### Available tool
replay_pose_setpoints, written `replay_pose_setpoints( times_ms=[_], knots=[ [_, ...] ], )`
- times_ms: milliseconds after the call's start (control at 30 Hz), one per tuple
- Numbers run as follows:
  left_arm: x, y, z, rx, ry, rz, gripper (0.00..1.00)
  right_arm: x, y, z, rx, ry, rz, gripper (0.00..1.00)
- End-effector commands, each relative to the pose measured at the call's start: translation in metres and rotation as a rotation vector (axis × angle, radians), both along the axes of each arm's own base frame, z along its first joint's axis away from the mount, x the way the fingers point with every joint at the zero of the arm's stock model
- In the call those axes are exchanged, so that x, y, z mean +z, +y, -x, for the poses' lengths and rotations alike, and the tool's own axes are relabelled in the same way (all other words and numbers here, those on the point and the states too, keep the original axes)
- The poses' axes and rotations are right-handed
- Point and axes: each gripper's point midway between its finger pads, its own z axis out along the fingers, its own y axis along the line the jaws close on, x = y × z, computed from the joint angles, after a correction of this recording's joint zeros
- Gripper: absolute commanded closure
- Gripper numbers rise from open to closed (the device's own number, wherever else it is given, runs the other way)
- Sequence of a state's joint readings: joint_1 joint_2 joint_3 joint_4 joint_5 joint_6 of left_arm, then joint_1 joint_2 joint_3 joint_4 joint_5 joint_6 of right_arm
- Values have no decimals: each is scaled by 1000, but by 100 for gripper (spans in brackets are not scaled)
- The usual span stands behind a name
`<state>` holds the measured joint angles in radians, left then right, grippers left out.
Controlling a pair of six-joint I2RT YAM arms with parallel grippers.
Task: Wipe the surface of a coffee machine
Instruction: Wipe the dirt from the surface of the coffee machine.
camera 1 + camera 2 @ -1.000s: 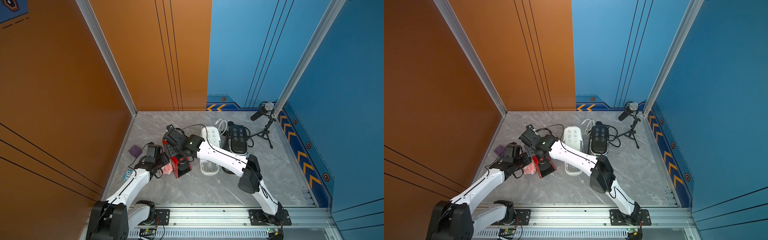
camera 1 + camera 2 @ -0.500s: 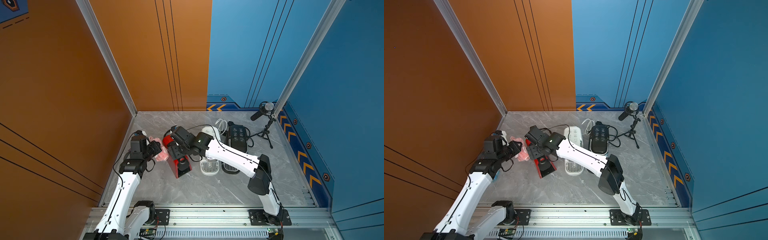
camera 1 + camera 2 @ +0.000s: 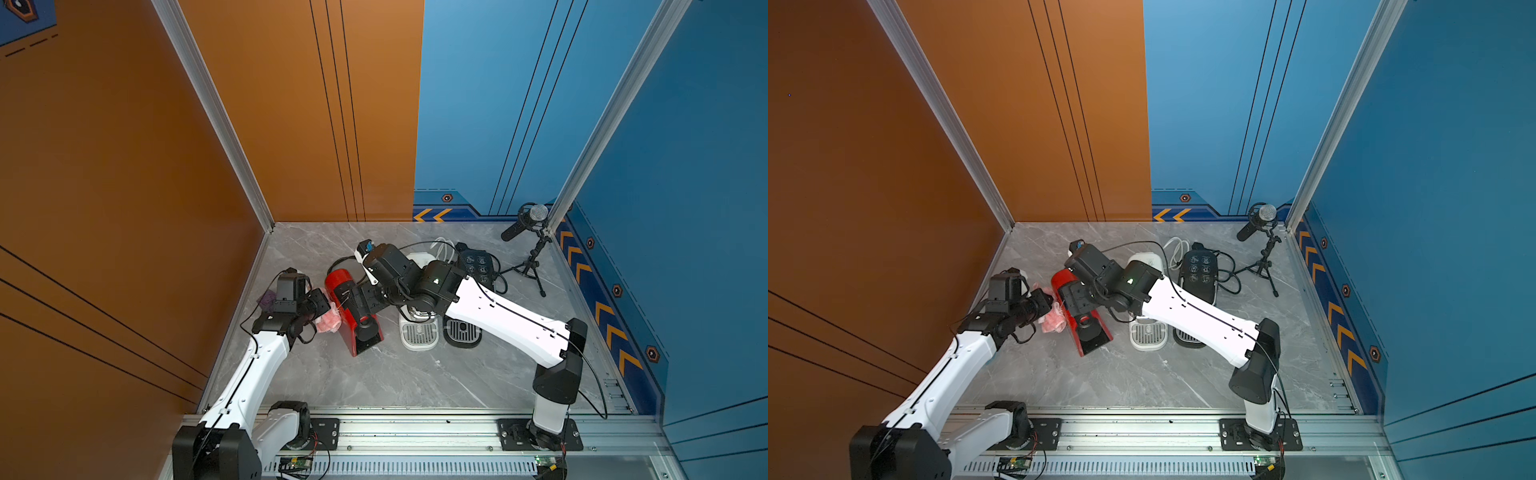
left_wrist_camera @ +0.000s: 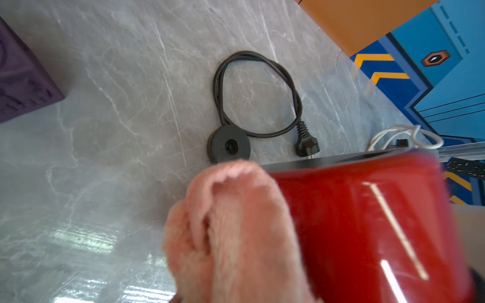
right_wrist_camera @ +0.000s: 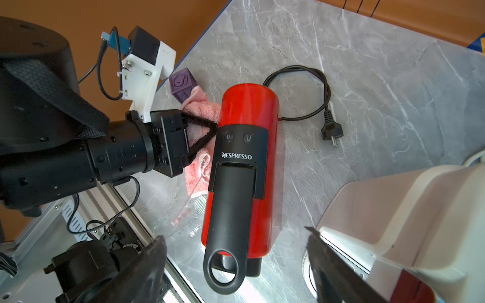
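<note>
The red coffee machine (image 3: pixel 353 316) is set on the table (image 3: pixel 374 382), with a white machine (image 5: pixel 393 210) just beside it, on the side away from the cloth. A pink cloth (image 3: pixel 328 323) is clamped in the left fingers (image 5: pixel 213 126) and pressed against the coffee machine's side, about midway along. The right fingers (image 5: pixel 149 267) are spread wide over the coffee machine's front end, one to either side, and nothing is gripped by them.

As the coffee machine is not braced, it could be shoved or twisted toward the white machine by a firm sideways stroke. Only a bunch of the cloth is pinched, so it could be dragged loose on the glossy shell or snagged on the black lever (image 5: pixel 231 210).

Half a second ago the cloth was held nearer the coffee machine's rear end. A second ago it was held nearer the front.
</note>
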<state>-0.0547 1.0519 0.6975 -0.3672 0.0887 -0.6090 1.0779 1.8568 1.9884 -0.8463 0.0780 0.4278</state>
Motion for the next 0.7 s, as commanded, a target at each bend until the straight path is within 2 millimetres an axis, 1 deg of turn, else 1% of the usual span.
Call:
replay_pose_setpoints(
  times_ms=[0, 67, 100, 133, 300, 367, 400, 433, 500, 533, 667],
  knots=[
    [-24, 4, 8, 33, 40, -35, 100, -11, -4, -1, 9, -3, 46, 15],
    [-38, 7, 15, 57, 70, -47, 100, -11, -2, 1, 25, 5, 41, 15],
    [-43, 9, 18, 68, 82, -54, 100, -8, -1, 3, 38, 6, 33, 15],
    [-48, 12, 21, 82, 94, -61, 100, 0, -4, 5, 48, -2, 20, 15],
    [-59, 22, 29, 151, 119, -74, 100, 42, -31, 4, 29, -59, -33, 12],
    [-57, 21, 28, 149, 111, -71, 100, 50, -42, 2, 5, -88, -36, 11],
    [-55, 21, 27, 149, 106, -69, 100, 48, -43, 1, 0, -86, -35, 11],
    [-52, 19, 25, 145, 96, -63, 100, 42, -41, 1, 0, -74, -30, 11],
    [-41, 16, 20, 134, 63, -43, 100, 25, -30, 2, 21, -33, -16, 12],
    [-32, 14, 17, 125, 41, -29, 100, 16, -23, 4, 34, -15, -7, 13],
    [16, 9, 1, 105, -87, 8, 100, -12, -3, 2, 53, 16, 31, 15]
  ],
)
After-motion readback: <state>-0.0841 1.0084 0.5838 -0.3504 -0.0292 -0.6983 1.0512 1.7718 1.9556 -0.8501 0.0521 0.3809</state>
